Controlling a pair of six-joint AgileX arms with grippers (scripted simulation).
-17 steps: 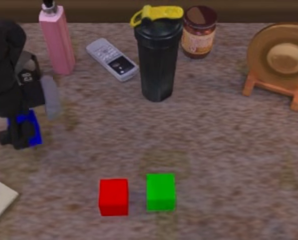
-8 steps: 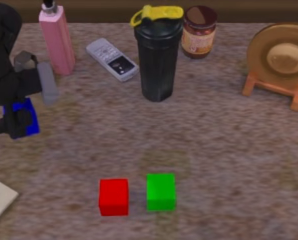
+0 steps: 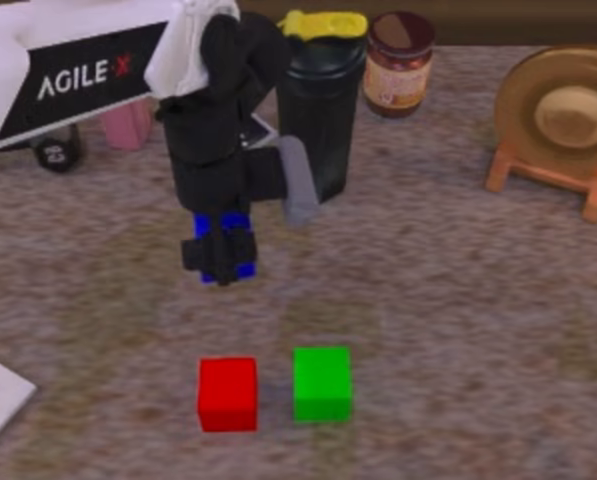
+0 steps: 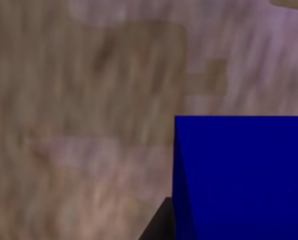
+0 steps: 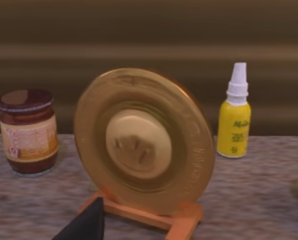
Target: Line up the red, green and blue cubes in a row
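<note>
Our left arm reaches in over the table, just left of the black shaker bottle. In front of the bottle, our left gripper is clamped on the blue cube, which fills much of the left wrist view. Nearer the front edge, the green cube sits almost straight out from the bottle, with the red cube just beside it on the left. We cannot see our right gripper from above.

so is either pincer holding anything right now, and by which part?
The left pincer holds the blue cube by two opposite side faces, above the table. The right pincer is out of the top view; nothing seen held there.
</note>
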